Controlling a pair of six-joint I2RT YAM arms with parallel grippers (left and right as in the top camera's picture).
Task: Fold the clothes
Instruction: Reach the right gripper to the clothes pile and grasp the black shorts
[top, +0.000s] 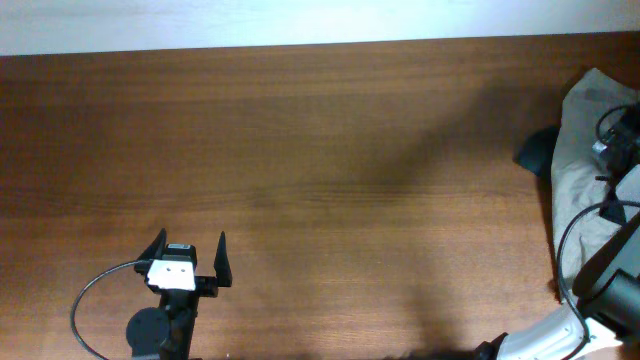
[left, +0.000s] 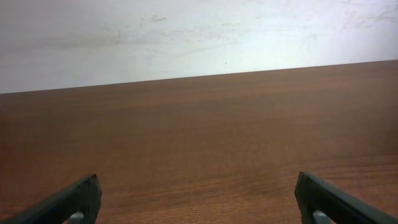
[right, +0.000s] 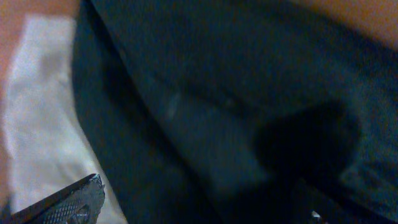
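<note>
— Wooden desk (top: 330, 150): what's nearest?
— Left pincer (top: 191, 240), jaws wide and empty. Farther right, the clothes (top: 575, 140) lie heaped at the desk's edge, long axis running near to far. The right pincer (right: 199, 211) is spread wide close above them.

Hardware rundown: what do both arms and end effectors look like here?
The left end effector has two black tapered fingers on a white block with a small dark label, a black body behind, and a thin cable looping off sideways. The right arm shows a white link, black joints and a black cable. The right end effector has dark fingers, one visibly textured.
</note>
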